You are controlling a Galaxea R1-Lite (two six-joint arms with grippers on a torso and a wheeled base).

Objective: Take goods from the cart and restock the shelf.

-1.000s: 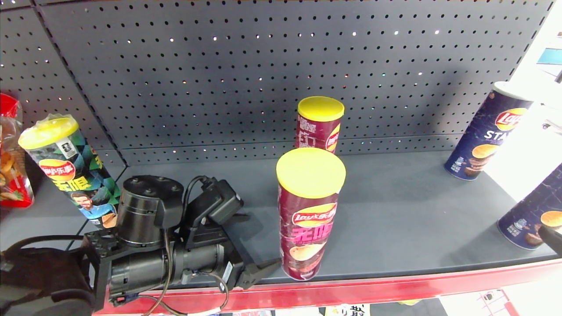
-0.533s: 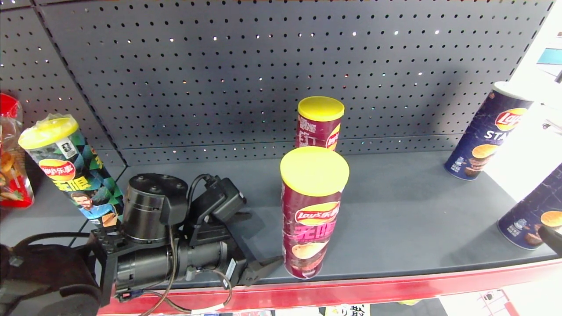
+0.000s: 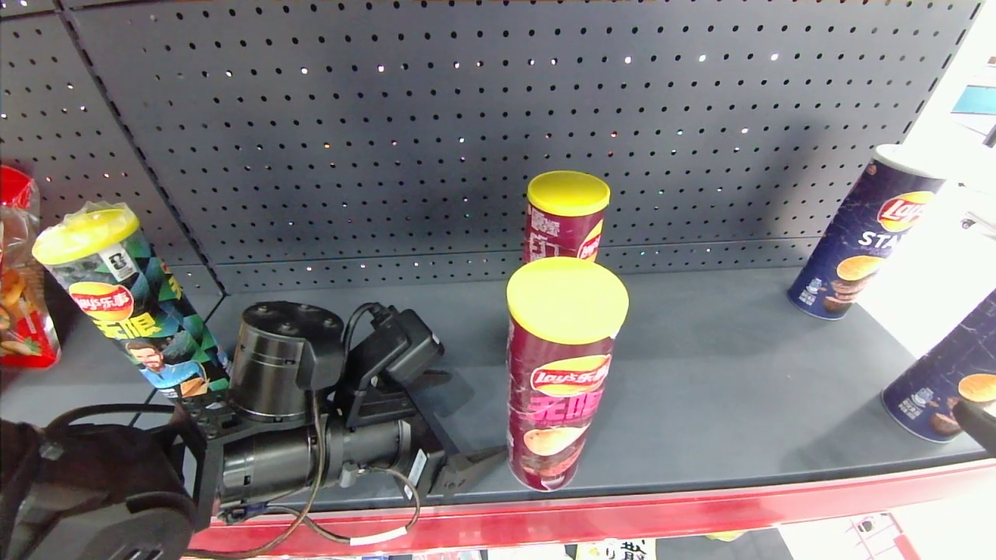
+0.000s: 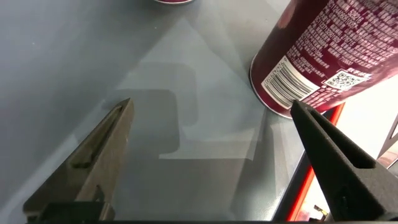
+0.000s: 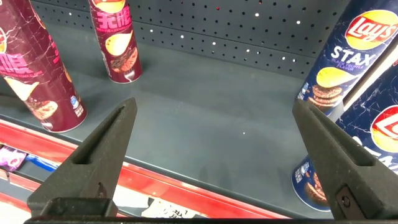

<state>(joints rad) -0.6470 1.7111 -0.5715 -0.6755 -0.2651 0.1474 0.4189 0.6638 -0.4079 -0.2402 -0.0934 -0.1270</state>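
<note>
A maroon chip can with a yellow lid (image 3: 564,373) stands near the shelf's front edge (image 3: 700,505). My left gripper (image 3: 467,420) lies low on the shelf just left of it, open, with one fingertip (image 3: 486,460) against the can's base. In the left wrist view the can's base (image 4: 292,81) sits just beyond one fingertip (image 4: 301,115), and the left gripper (image 4: 211,106) holds nothing. A second maroon can (image 3: 566,214) stands behind, by the pegboard. My right gripper (image 5: 211,118) hovers open and holds nothing in front of the shelf, with both maroon cans (image 5: 37,74) (image 5: 115,40) ahead.
Two dark blue chip cans (image 3: 864,233) (image 3: 941,389) stand at the shelf's right end. A green-patterned can (image 3: 124,303) and a red snack bag (image 3: 19,272) are at the left. Bare grey shelf (image 3: 739,373) lies between the maroon and blue cans.
My left gripper has moved right along the shelf. The front maroon can has shifted a little to the right with it.
</note>
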